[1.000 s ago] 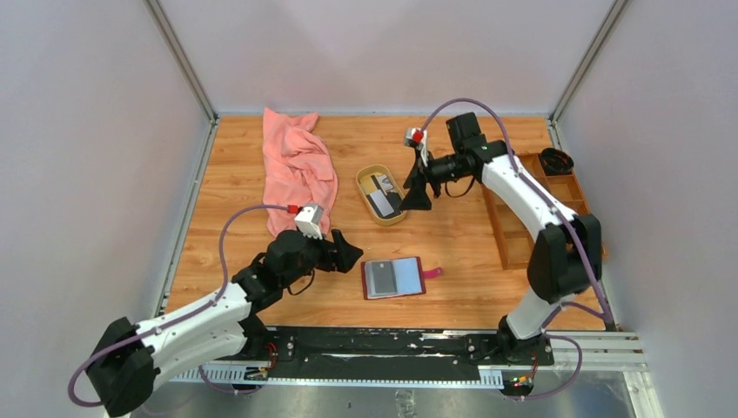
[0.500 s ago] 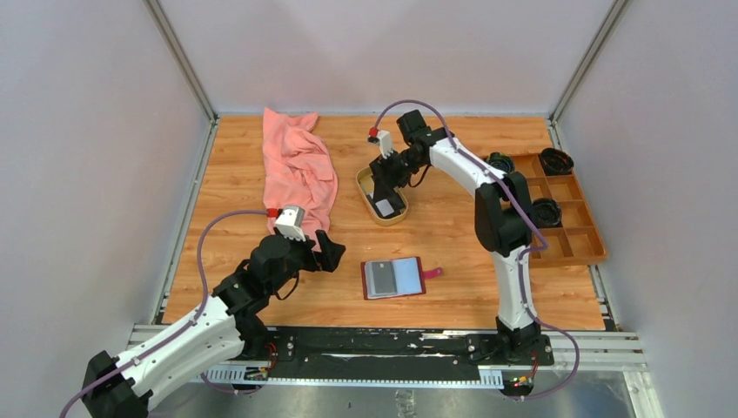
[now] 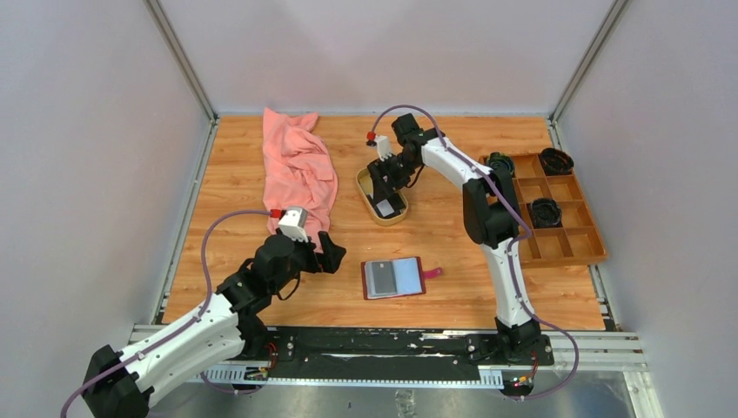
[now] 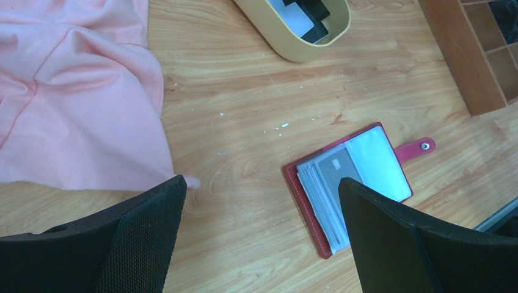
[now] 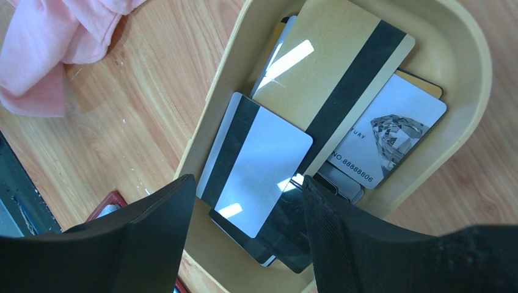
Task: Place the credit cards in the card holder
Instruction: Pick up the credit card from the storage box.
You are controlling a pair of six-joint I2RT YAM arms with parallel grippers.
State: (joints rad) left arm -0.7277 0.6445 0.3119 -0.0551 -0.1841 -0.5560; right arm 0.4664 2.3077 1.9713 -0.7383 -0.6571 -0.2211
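Left jaws: spread wide, empty.
Right jaws: astride cards (image 5: pixel 256 165) in dish (image 5: pixel 473 55); grip unclear.
White card (image 5: pixel 391 131): "NO 88888806", diamond picture.

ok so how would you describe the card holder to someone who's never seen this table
On the wooden table, look near the arms' edge, right of the pink cloth. The card holder lies open and flat there. Unlike the tan oval dish and the brown compartment tray, it is a dark red wallet with clear sleeves and a snap tab.
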